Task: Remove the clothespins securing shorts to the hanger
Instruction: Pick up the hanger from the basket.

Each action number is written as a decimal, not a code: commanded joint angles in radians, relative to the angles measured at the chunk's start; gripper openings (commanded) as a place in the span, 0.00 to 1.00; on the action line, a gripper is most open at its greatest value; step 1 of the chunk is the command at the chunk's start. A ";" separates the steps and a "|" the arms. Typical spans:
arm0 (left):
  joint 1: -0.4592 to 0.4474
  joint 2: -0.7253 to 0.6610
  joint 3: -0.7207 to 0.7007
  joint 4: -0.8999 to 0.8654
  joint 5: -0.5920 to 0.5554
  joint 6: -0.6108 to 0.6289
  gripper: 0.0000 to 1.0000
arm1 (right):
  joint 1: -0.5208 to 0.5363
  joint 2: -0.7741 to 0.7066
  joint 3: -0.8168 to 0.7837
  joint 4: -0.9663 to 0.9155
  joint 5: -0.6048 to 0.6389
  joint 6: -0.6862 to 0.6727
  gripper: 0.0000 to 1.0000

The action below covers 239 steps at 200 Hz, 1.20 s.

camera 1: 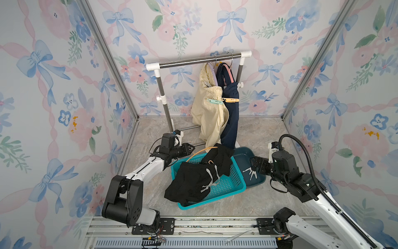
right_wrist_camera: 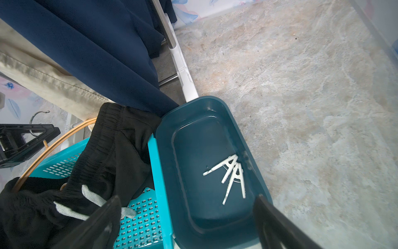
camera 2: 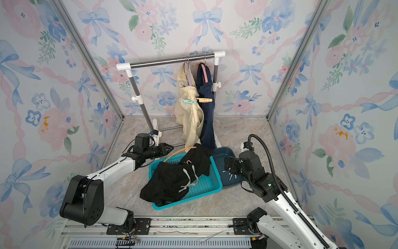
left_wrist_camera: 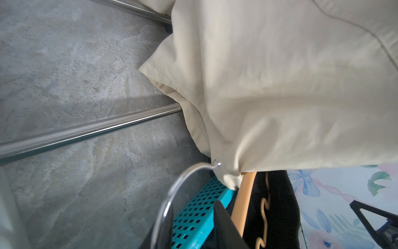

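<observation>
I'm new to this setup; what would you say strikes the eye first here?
Cream shorts and navy shorts hang from the rack at the back, pinned by a mint clothespin and an orange clothespin. In front, black shorts sprawl over the teal basket. Beside it, white clothespins lie in a dark tray near the open right gripper.

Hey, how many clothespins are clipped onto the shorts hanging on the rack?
2: a mint green clothespin on the cream shorts and an orange clothespin on the navy shorts. The fabric may hide more.
</observation>
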 commanded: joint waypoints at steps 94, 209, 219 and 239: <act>0.002 -0.131 0.008 0.004 0.109 0.027 0.00 | -0.010 -0.001 -0.012 0.034 -0.021 0.001 0.96; -0.185 -0.390 0.117 -0.196 0.065 0.338 0.00 | -0.001 -0.005 0.011 0.055 -0.066 -0.010 0.97; -0.203 -0.409 0.122 -0.201 0.052 0.358 0.00 | 0.006 0.000 0.019 0.050 -0.065 -0.015 0.97; -0.239 -0.449 0.133 -0.208 0.011 0.406 0.00 | 0.032 0.008 0.042 0.037 -0.043 -0.025 0.97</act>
